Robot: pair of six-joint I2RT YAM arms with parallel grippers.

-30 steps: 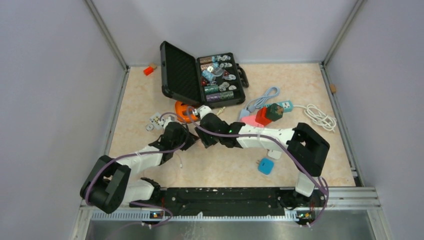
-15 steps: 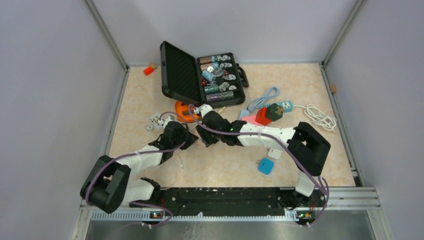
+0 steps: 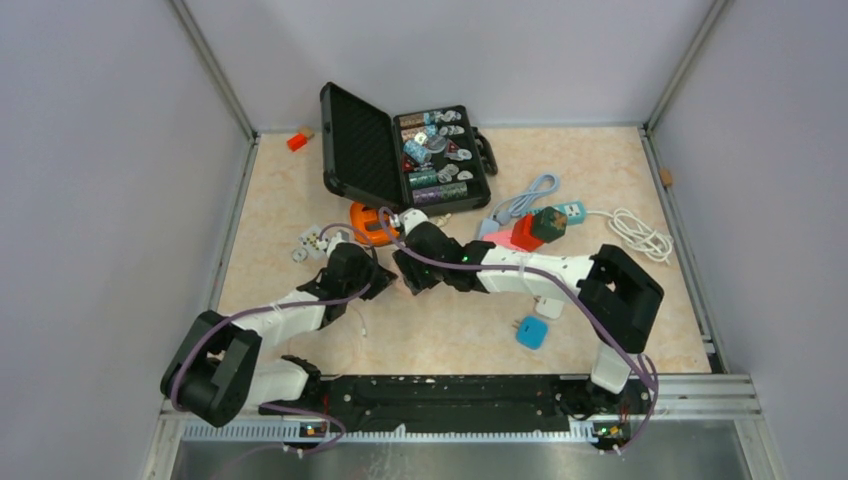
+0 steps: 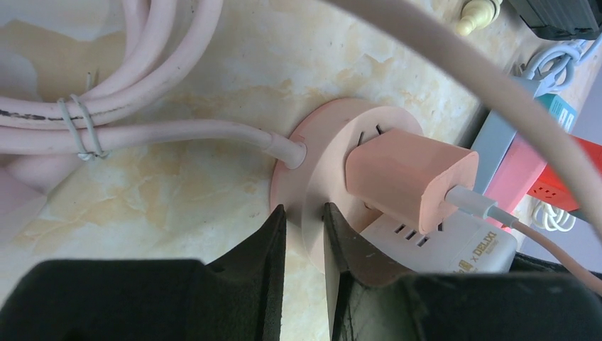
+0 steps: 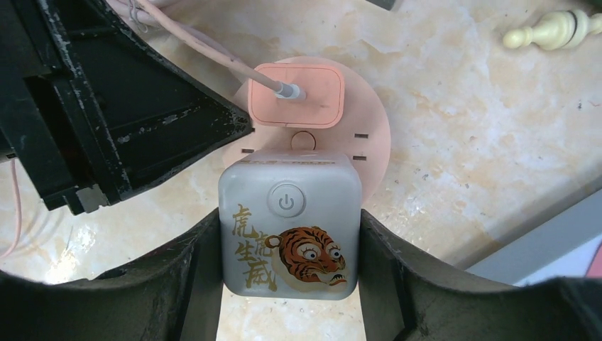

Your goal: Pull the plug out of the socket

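The round pink socket [image 4: 326,163] lies flat on the table with its pink cable [image 4: 177,131] running off to the left. Two plugs sit in it: a pink charger [image 5: 298,96] and a white cube plug [image 5: 289,234] printed with a tiger and a power button. My right gripper [image 5: 289,220] is shut on the white plug, one finger on each side. My left gripper [image 4: 305,209] is shut on the socket's rim, pinching the disc edge. In the top view the two grippers [image 3: 385,268] [image 3: 410,275] meet at the table's middle and hide the socket.
An open black case [image 3: 400,150] of small parts stands at the back. An orange object [image 3: 365,222] lies just behind the grippers. A power strip with red and green adapters [image 3: 535,228], a coiled white cable [image 3: 640,235] and a blue adapter [image 3: 531,332] lie to the right. A cream chess pawn [image 5: 550,30] is nearby.
My left gripper's fingers have closed down onto the socket's rim. The right arm has barely moved with its grip on the white plug unchanged.
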